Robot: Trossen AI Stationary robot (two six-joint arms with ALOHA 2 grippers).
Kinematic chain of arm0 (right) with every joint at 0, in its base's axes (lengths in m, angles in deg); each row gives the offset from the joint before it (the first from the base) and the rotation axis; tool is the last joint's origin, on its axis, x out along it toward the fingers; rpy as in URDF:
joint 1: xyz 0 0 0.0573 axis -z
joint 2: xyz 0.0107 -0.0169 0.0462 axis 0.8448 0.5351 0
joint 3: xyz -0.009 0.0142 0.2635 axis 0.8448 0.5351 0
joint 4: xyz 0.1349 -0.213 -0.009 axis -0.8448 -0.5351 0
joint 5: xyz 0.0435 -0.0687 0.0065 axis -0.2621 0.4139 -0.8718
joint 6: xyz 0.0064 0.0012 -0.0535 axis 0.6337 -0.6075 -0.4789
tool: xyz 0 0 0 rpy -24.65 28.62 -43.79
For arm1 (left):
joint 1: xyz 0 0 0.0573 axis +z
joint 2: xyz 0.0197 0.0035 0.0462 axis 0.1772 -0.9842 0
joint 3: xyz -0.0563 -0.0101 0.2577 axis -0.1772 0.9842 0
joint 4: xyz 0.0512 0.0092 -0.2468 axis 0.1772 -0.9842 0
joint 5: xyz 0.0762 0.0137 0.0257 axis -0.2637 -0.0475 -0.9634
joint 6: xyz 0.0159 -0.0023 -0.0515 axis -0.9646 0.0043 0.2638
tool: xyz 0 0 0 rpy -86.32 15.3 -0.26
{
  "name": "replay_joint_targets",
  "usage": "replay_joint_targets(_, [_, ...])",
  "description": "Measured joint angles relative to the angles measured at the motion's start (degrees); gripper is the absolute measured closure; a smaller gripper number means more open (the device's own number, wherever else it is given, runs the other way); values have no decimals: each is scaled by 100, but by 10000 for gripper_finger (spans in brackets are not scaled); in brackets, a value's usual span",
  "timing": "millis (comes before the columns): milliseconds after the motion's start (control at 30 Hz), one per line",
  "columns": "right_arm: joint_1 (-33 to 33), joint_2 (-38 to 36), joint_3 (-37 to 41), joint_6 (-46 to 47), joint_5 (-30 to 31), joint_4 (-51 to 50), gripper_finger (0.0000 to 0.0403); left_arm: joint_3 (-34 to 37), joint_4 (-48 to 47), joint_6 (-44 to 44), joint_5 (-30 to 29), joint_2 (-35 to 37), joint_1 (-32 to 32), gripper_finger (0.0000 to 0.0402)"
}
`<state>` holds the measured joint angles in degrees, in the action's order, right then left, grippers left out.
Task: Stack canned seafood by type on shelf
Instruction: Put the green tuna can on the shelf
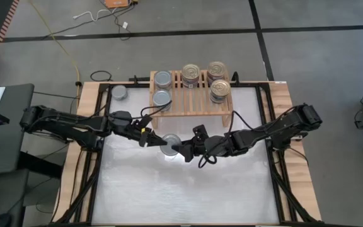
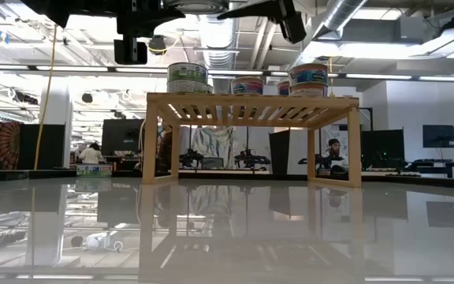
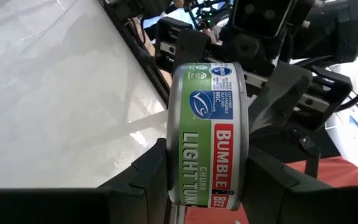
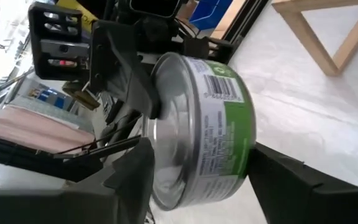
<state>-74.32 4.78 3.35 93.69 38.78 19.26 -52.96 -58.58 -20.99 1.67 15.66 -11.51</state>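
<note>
A tuna can (image 1: 171,144) with a green and red label (image 3: 207,124) hangs over the table in front of the shelf (image 1: 191,108), one silver flat face up. My left gripper (image 1: 159,141) is shut on it. My right gripper (image 1: 183,149) comes from the opposite side, and its fingers (image 4: 129,177) stand close on either side of the same can (image 4: 222,124). On the shelf's slatted top rest two silver-topped cans (image 1: 162,79) at the left and three gold-topped cans (image 1: 191,74) at the right. Another can (image 1: 120,93) sits on the table left of the shelf. My left gripper pinches the can between its two fingers (image 3: 148,177), one on each flat face (image 3: 174,155). It reaches in about level from the table's left. The can is lifted clear of the table. My right gripper brackets the can's two flat faces (image 4: 166,143) from the table's right; I cannot tell whether its fingers touch it.
The shelf's legs (image 2: 152,142) stand just beyond the two grippers. The white tabletop (image 1: 181,189) stretches toward the near edge. Black rails (image 1: 273,164) and cables run along both sides of the table.
</note>
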Motion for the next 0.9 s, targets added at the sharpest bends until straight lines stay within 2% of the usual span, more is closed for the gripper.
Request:
replay_joint_targets(367, [1, -2, 0, -92, -1, 85, 233, 0, 0, -141, 40, 2, -7, 248])
replay_joint_targets(500, [1, -2, 0, -107, -3, 83, 236, 0, -13, -140, 30, 2, -4, 248])
replay_joint_targets(700, [1, -2, 0, -131, -1, 58, 217, 0, -31, -98, -3, 2, -2, 248])
replay_joint_targets(900, [-6, -2, 0, -118, -2, 50, 231, 0, -28, -103, -1, 2, -2, 247])
